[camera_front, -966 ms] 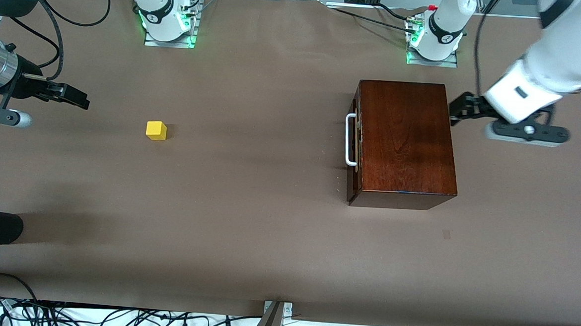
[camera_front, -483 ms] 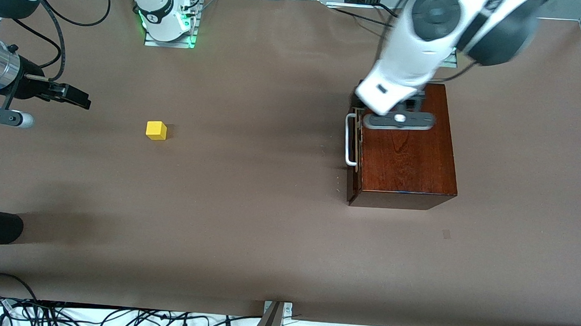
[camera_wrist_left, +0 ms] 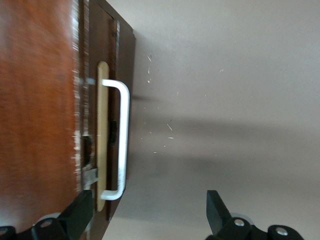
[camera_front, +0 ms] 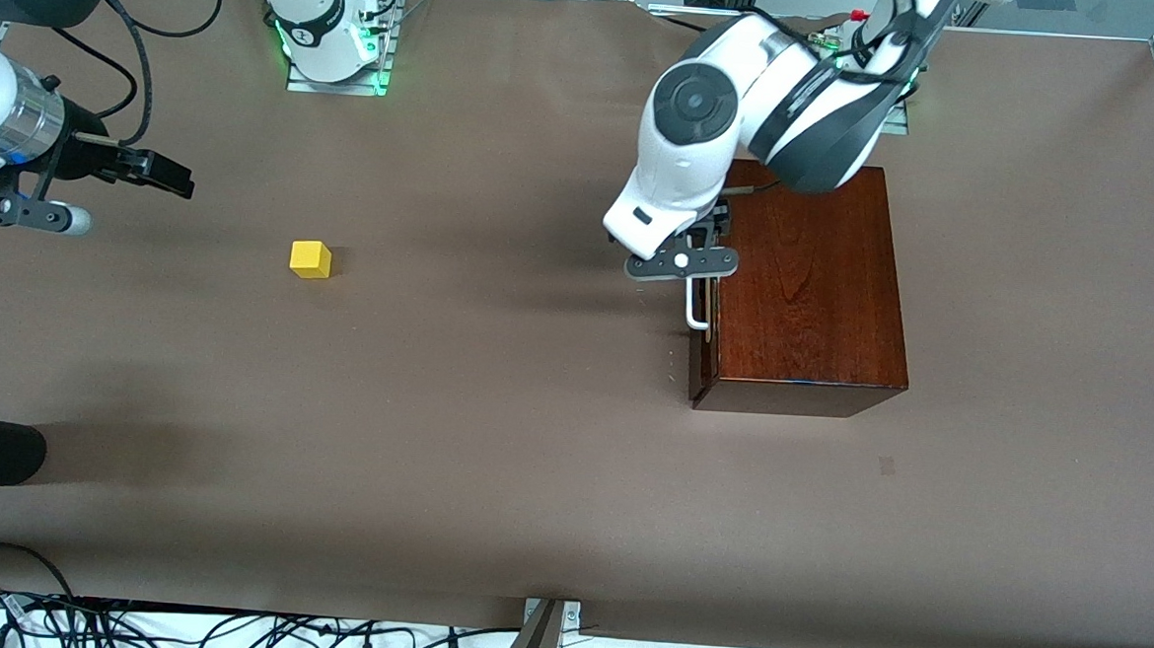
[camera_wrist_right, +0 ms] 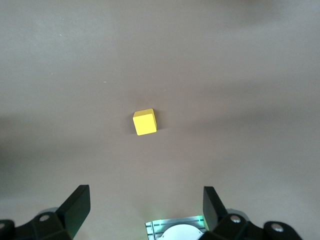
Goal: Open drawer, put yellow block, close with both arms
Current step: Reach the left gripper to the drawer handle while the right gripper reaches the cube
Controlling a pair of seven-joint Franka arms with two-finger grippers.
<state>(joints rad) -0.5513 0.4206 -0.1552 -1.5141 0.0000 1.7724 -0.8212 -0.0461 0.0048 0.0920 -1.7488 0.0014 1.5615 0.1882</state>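
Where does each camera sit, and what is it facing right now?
Front view: high across the table, facing both arm bases; shows the left claw over the white U-shaped handle and the right claw near the table's edge.
Left wrist view: on the left arm, looking down at the glossy reddish-brown wooden box; open fingertips show.
Right wrist view: on the right arm, looking down at the small yellow cube; open fingertips show.
Shared: front and left wrist views both show the handle.
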